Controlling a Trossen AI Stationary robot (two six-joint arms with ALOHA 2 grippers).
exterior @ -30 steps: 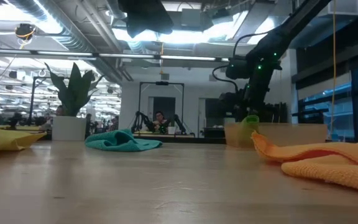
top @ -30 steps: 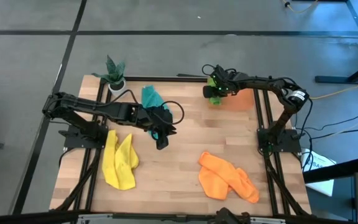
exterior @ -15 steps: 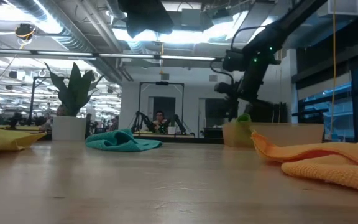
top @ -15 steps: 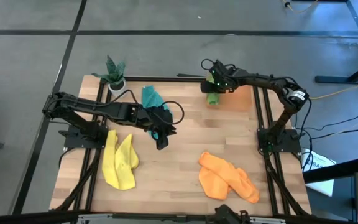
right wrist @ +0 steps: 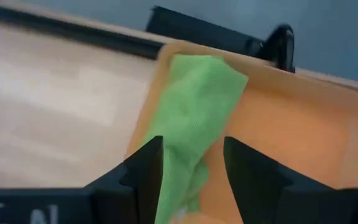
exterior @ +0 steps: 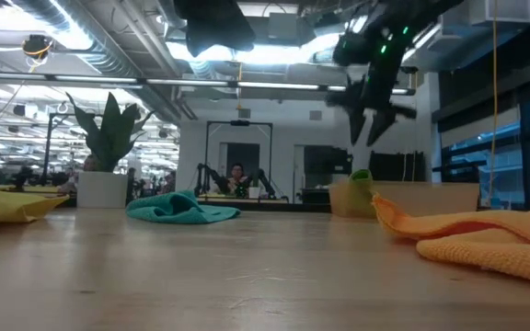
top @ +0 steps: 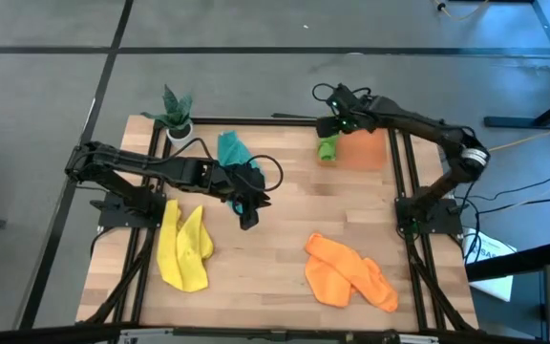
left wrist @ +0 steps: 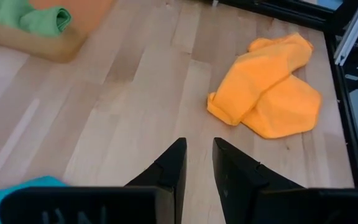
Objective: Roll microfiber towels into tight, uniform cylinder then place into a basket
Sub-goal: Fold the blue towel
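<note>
Four towels: green towel (top: 327,148) lay at the basket's (top: 369,153) nine-o'clock rim, teal (top: 230,149), yellow (top: 183,247) and orange (top: 349,272) ringed the bare tabletop (top: 275,239) centre. Right tool (top: 329,122) hung parted above the green towel; left tool (top: 248,220) parted, empty.

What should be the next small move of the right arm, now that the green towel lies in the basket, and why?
Probably the right gripper should draw back from the basket toward the orange towel. Its fingers stand open above the green towel, which lies at the basket's edge, released. The orange, yellow and teal towels lie unrolled on the table; the orange one is on its side.
</note>
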